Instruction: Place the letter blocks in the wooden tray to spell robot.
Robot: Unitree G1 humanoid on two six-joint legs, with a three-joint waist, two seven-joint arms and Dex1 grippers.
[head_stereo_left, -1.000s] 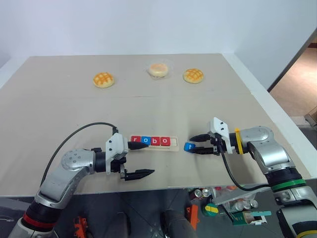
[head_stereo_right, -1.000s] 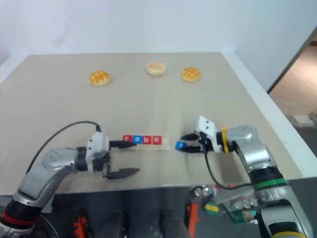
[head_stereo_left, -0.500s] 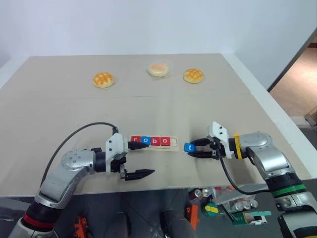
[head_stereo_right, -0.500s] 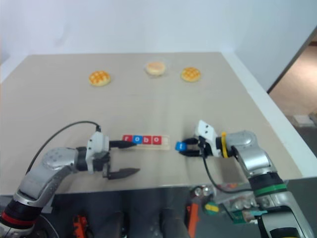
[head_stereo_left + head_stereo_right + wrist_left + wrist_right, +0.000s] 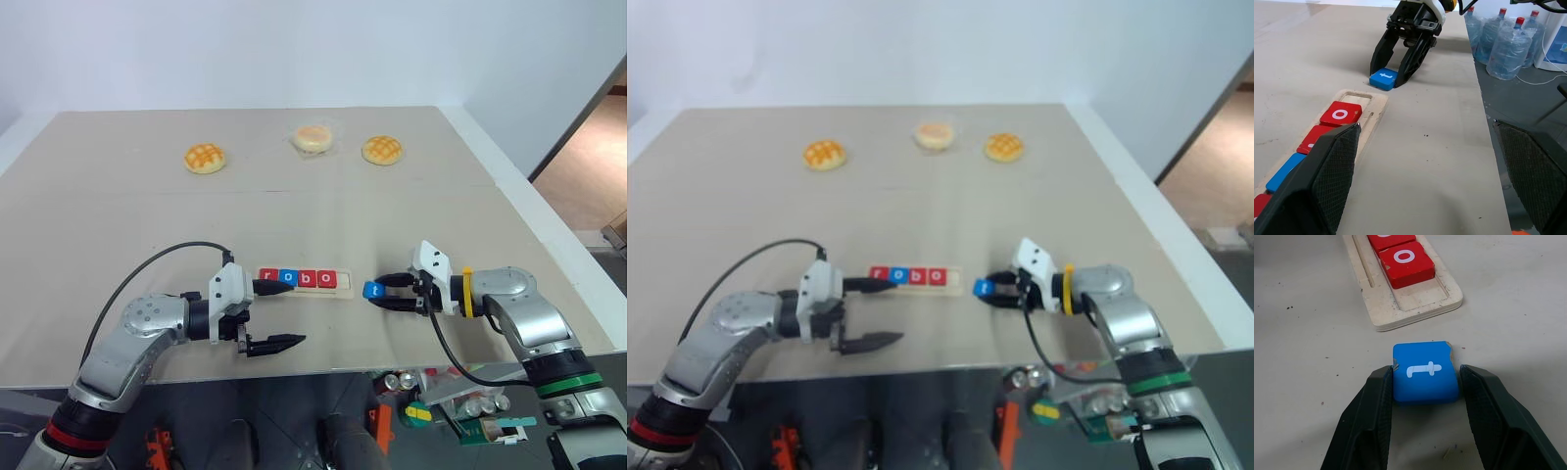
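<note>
The wooden tray point(image 5: 305, 282) is taken as the landmark; it lies flat on the beige table point(image 5: 323, 211), near the front edge. Four letter blocks are seated in its groove, read as r point(image 5: 269, 277), o point(image 5: 287, 278), b point(image 5: 306, 279), o point(image 5: 325, 280), coloured red, blue, red, red. The slot at the tray's right end is seen bare.

The blue t block point(image 5: 1424, 372) is found on the table just beside the tray's right end, apart from it. It is clamped between the two black fingers of the right pincer point(image 5: 1425, 382), one finger pressed to each side; the block's underside appears to rest on the table.

The left pincer point(image 5: 277, 313) is held at the tray's left end with its jaws spread wide and nothing between them; one finger point(image 5: 265, 288) lies at the tray's left end, the other nearer the table's front edge.

Far behind the tray, three bread buns are noted in a row: left point(image 5: 205, 158), middle in clear wrap point(image 5: 313, 137), right point(image 5: 382, 150).
</note>
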